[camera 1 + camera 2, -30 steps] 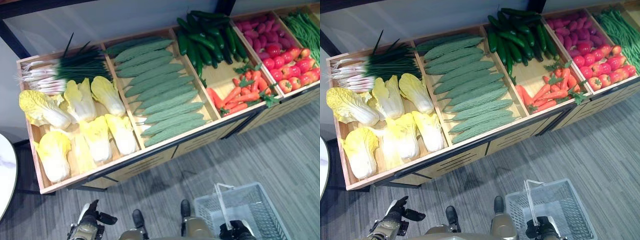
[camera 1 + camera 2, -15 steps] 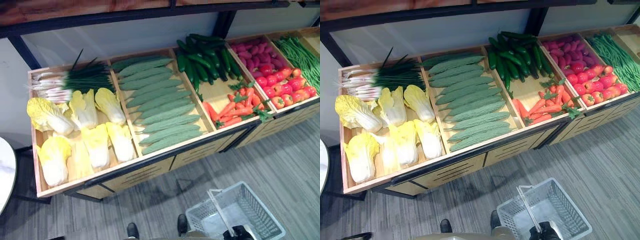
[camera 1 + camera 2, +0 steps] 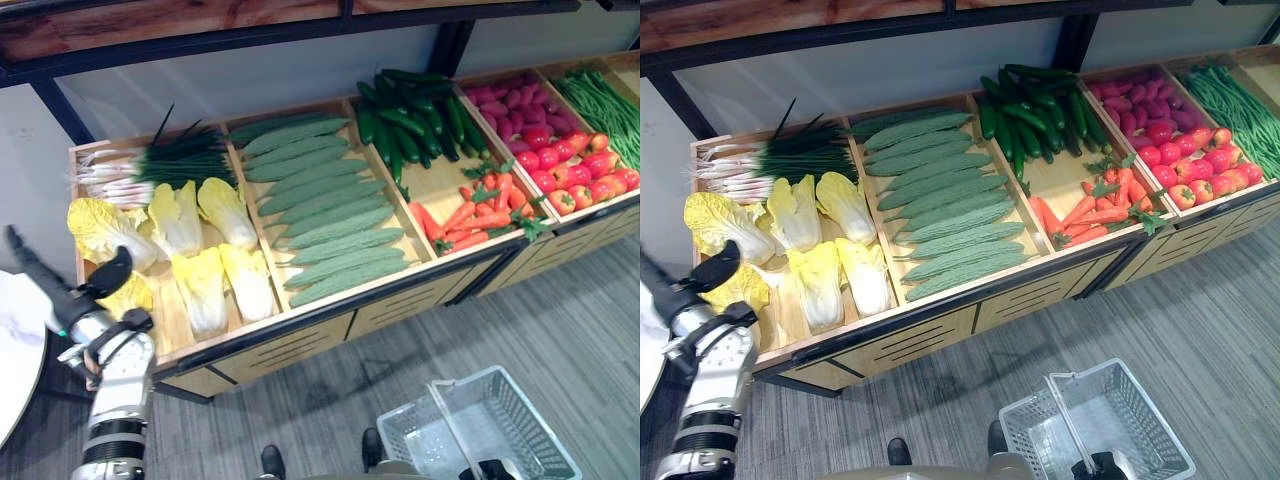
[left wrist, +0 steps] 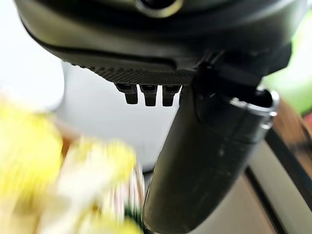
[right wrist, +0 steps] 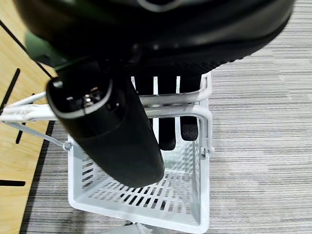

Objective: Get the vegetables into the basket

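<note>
Change: the left robot hand, which was low at the bottom edge of the eye views a second ago, has come up to the left end of the bench. It is now just in front of the nearest cabbages. The whole picture has also shifted a little, so the head camera moved; the vegetables themselves lie as before.
Meaning for the task: in my judgement this is the beginning of the first reach, and a cabbage is the likely target. No vegetable is picked yet.
Left robot hand: its fingers are stretched and spread apart from the thumb, and nothing is between them.
Right robot hand: its fingers are curled round the handle of the basket, with the thumb on the other side, so it carries the basket low beside the bench.
Task things: all vegetables are in their compartments: cabbages and scallions at the left, then pale green gourds, dark cucumbers, carrots and tomatoes. The basket is empty inside, as the right wrist view shows.
Hidden or unclear: one yellow cabbage is partly behind the left robot hand, and I cannot tell if the hand touches it. In the left wrist view the cabbages are only a yellow blur. In the eye views the right robot hand is cut by the bottom edge.
</note>
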Controlling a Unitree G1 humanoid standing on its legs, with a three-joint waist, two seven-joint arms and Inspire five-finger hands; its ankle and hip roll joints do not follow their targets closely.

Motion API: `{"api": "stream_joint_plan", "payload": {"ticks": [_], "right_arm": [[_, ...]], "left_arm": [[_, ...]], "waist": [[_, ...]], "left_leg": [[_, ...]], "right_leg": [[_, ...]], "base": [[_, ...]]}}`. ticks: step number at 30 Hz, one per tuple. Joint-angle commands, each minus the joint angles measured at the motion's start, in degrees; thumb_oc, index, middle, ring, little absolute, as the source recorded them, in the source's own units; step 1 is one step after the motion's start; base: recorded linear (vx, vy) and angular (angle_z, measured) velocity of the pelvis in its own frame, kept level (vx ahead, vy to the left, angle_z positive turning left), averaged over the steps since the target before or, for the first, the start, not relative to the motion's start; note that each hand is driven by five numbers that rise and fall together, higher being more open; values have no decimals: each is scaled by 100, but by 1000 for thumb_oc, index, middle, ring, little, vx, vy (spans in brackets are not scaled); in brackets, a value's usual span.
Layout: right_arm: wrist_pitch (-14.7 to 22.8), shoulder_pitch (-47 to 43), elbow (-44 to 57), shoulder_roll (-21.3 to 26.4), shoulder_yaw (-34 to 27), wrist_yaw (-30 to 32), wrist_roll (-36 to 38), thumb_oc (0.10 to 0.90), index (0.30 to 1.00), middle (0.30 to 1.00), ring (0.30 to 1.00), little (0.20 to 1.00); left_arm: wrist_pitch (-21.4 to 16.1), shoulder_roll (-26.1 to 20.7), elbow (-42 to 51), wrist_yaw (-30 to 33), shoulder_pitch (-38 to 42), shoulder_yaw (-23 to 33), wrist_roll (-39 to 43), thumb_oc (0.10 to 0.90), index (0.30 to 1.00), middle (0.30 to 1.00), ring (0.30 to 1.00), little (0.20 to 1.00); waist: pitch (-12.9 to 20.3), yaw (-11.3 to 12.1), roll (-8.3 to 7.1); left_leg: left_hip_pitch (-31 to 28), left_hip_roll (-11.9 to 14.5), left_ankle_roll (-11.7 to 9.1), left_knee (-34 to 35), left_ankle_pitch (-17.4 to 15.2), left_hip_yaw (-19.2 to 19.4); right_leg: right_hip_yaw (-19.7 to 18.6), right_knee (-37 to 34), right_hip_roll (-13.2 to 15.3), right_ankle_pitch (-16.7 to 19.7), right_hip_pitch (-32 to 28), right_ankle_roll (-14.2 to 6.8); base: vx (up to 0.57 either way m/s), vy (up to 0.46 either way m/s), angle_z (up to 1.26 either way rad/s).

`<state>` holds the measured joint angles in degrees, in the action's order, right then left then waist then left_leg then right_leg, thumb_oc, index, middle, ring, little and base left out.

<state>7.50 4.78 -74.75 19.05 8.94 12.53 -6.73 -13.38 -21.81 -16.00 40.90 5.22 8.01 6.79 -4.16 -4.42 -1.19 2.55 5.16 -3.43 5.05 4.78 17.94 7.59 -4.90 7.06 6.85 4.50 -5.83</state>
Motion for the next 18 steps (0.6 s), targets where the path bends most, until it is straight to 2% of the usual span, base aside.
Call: {"api": "stream_joint_plan", "payload": {"ticks": [1, 3, 6, 12, 18], "right_arm": [[27, -116, 6, 56, 160, -29, -112, 400, 300, 300, 300, 300], [27, -129, 72, 60, 211, -49, -161, 400, 300, 300, 300, 300], [22, -119, 38, 36, 175, -48, -128, 400, 300, 300, 300, 300], [41, -63, -35, -11, 125, -5, -84, 400, 300, 300, 300, 300], [73, -53, -81, -87, 119, 63, -18, 400, 300, 300, 300, 300]], "left_arm": [[-777, -222, -87, -900, 353, 77, 686, 900, 1000, 1000, 1000, 1000], [-764, 34, 204, -1068, 393, -263, 777, 900, 1000, 1000, 1000, 1000], [-673, 130, 486, -1074, 293, -319, 633, 900, 1000, 1000, 1000, 1000], [-471, 183, 687, -976, 58, -335, 245, 900, 1000, 1000, 1000, 1000], [-186, 32, 633, -791, -190, -405, -614, 900, 1000, 1000, 1000, 1000]], "waist": [[31, -31, -232], [43, -83, -252], [51, -69, -261], [62, -51, -275], [47, -3, -279]], "left_leg": [[-119, 359, -450, -5, 48, 179], [-163, 382, -447, -5, 44, 225], [-176, 398, -445, -5, 40, 244], [-195, 433, -452, -5, 40, 246], [-186, 466, -463, -5, 50, 240]], "right_leg": [[-75, 14, 643, 323, 149, -625], [-129, 7, 628, 325, 151, -619], [-128, 3, 612, 316, 153, -616], [-132, 5, 582, 300, 148, -607], [-100, 1, 547, 269, 142, -583]], "base": [[0, 11, -3], [10, -3, -13], [1, -17, -12], [1, -7, -2], [0, 0, 0]]}}
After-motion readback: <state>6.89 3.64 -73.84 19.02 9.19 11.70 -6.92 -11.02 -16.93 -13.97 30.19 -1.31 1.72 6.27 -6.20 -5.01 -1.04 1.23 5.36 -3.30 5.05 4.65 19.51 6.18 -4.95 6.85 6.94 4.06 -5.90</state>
